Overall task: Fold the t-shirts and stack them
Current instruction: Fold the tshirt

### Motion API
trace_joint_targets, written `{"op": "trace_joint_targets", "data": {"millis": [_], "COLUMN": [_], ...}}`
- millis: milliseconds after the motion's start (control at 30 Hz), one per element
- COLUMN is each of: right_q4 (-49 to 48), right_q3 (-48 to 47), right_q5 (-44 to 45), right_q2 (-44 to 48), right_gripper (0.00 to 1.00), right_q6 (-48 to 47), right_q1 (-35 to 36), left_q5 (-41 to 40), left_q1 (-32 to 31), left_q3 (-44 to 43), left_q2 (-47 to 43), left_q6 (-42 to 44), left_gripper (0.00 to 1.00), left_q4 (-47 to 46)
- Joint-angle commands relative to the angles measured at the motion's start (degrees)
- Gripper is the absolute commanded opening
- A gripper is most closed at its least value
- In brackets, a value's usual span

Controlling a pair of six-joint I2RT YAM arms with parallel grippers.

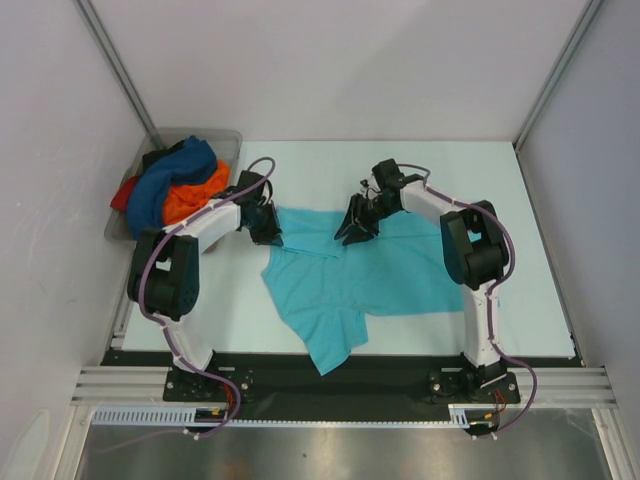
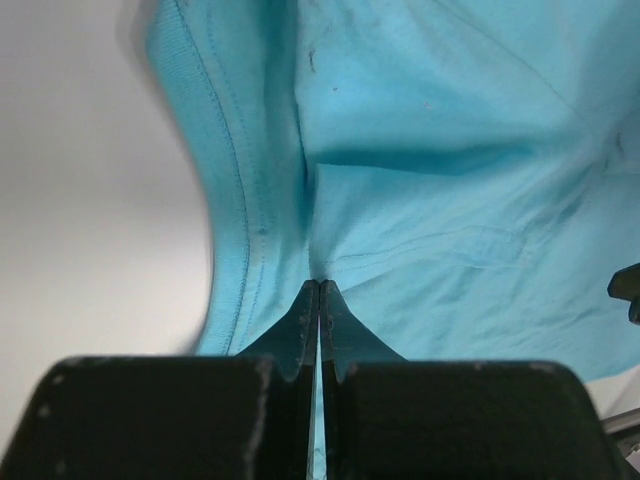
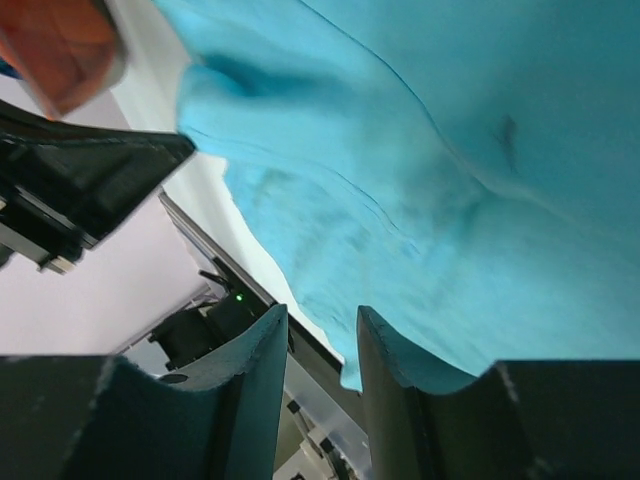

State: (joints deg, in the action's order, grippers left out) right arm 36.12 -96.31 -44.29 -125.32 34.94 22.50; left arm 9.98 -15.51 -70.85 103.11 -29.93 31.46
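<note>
**Left pincer has the turquoise shirt, right pincer has nothing**

Off to the left of my left pincer [image 1: 268,225] sits the grey tray [image 1: 228,138]. Heaped in it are the dark blue t-shirt [image 1: 165,185], the orange t-shirt [image 1: 195,197] and the red t-shirt [image 1: 123,196].

My left pincer is closed tight on the turquoise t-shirt [image 1: 385,278], close to a stitched hem, and the cloth gathers into its tips. From there the shirt spreads rightward and back toward my bases over the tabletop [image 1: 500,180]. A flap of it is folded over between my two pincers.

My right pincer [image 3: 322,318] stands partly open with nothing between its jaws. The cloth lies past its tips and beside its right finger.

I judge the shirt light, limp and somewhat slippery, so it will sag and crease wherever it is unsupported. A hem or seam is the best place to grip, since doubled cloth gives more bite. I would keep both pincers well apart so the edge stays taut.
</note>
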Motion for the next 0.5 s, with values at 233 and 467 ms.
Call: {"op": "trace_joint_targets", "data": {"millis": [233, 467], "right_q4": [-6.3, -8.5], "right_q3": [8.3, 9.3], "right_q5": [0.1, 0.1], "right_q2": [2.3, 0.8], "right_gripper": [0.46, 0.46], "right_q6": [0.0, 0.7], "right_q1": [0.9, 0.7], "left_q5": [3.0, 3.3], "left_q1": [0.2, 0.1], "left_q3": [3.9, 4.9], "left_q2": [0.2, -0.2], "left_q6": [-0.4, -0.7], "left_gripper": [0.00, 0.00], "left_q4": [-3.9, -4.5]}}
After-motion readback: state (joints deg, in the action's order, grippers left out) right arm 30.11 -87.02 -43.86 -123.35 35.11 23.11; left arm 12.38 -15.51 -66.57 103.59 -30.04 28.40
